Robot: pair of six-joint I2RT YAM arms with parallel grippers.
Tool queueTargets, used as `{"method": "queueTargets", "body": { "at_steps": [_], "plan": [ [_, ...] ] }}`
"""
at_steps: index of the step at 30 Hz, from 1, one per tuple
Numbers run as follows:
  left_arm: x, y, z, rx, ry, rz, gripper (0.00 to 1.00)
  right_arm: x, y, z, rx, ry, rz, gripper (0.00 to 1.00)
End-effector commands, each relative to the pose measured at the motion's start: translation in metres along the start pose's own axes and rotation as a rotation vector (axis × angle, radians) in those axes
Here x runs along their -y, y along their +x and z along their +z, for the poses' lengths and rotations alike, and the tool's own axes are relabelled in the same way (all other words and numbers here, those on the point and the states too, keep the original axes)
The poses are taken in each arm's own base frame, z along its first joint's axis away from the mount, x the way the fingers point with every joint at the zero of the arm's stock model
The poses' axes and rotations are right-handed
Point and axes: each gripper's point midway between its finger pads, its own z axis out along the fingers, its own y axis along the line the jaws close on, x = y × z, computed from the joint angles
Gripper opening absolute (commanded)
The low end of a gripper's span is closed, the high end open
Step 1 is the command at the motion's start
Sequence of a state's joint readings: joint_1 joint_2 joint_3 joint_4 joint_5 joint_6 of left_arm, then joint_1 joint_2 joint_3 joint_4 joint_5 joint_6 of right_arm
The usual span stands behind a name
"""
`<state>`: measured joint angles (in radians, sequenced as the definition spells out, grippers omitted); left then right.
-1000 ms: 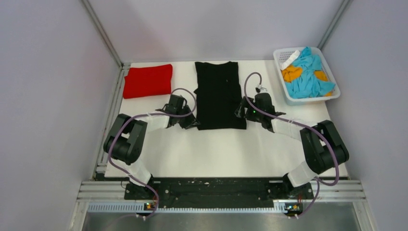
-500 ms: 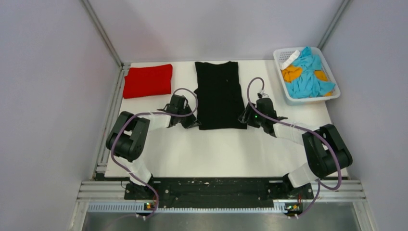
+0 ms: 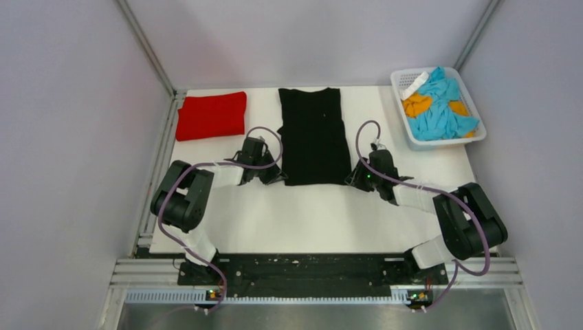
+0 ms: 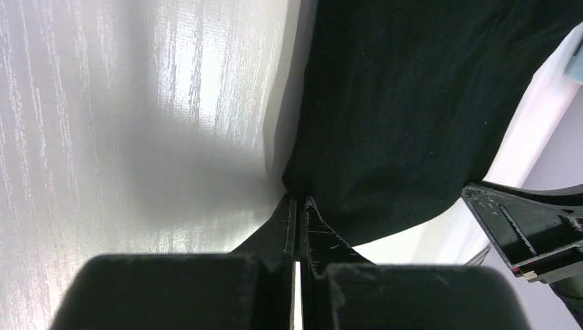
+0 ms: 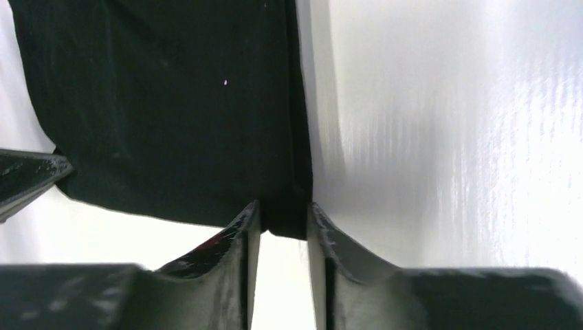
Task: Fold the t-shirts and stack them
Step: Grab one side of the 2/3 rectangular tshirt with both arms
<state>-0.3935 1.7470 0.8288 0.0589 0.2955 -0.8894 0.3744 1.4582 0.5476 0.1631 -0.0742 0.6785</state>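
Note:
The black t-shirt [image 3: 313,134] lies as a long flat strip in the middle of the white table [image 3: 316,213]. The red t-shirt [image 3: 211,115] rests folded at the far left. My left gripper [image 3: 278,177] is at the black shirt's near left corner; in the left wrist view its jaws [image 4: 297,201] are shut, pinching that corner of the black t-shirt [image 4: 412,103]. My right gripper [image 3: 352,180] sits at the near right corner. In the right wrist view its fingertips [image 5: 283,216] stand a little apart, with the corner of the black t-shirt [image 5: 172,103] between them.
A white lattice basket [image 3: 404,78] holding blue and orange cloths stands at the far right corner. Grey walls enclose the table on three sides. The arm bases are bolted along the near edge.
The left jaws closed onto the shirt's near left corner. My right gripper slid toward me along the shirt's right edge to its near corner, and its jaws narrowed around it.

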Motion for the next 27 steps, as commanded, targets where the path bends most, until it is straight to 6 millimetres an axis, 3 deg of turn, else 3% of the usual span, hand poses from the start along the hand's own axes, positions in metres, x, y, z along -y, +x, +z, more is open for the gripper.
{"method": "queueTargets", "body": {
  "at_steps": [1,3,4,7,12,17,22,27],
  "plan": [
    [-0.045,0.029,0.006,-0.067,-0.143,-0.012,0.0,-0.009,0.011,0.002,-0.046,-0.069,0.015,0.24],
    [-0.047,0.028,0.005,-0.055,-0.152,-0.012,0.0,-0.014,0.014,0.003,-0.054,-0.094,0.01,0.03],
    [-0.048,0.028,0.004,-0.052,-0.153,-0.014,0.0,-0.012,0.015,0.004,-0.057,-0.089,0.011,0.0],
    [-0.046,0.034,0.0,-0.047,-0.132,0.001,0.0,-0.008,0.022,0.0,-0.08,-0.073,0.013,0.0],
    [-0.06,0.073,-0.013,-0.095,-0.172,0.018,0.0,-0.002,0.06,-0.018,-0.148,-0.05,0.017,0.0],
    [-0.087,0.116,-0.033,-0.131,-0.223,0.013,0.0,0.013,0.112,-0.048,-0.26,0.01,-0.008,0.0],
    [-0.124,0.158,-0.062,-0.168,-0.313,0.003,0.0,0.037,0.148,-0.083,-0.322,0.057,-0.017,0.0],
    [-0.124,0.193,-0.077,-0.223,-0.271,0.05,0.0,0.033,0.168,-0.102,-0.351,-0.058,0.018,0.0]
  ]
}}
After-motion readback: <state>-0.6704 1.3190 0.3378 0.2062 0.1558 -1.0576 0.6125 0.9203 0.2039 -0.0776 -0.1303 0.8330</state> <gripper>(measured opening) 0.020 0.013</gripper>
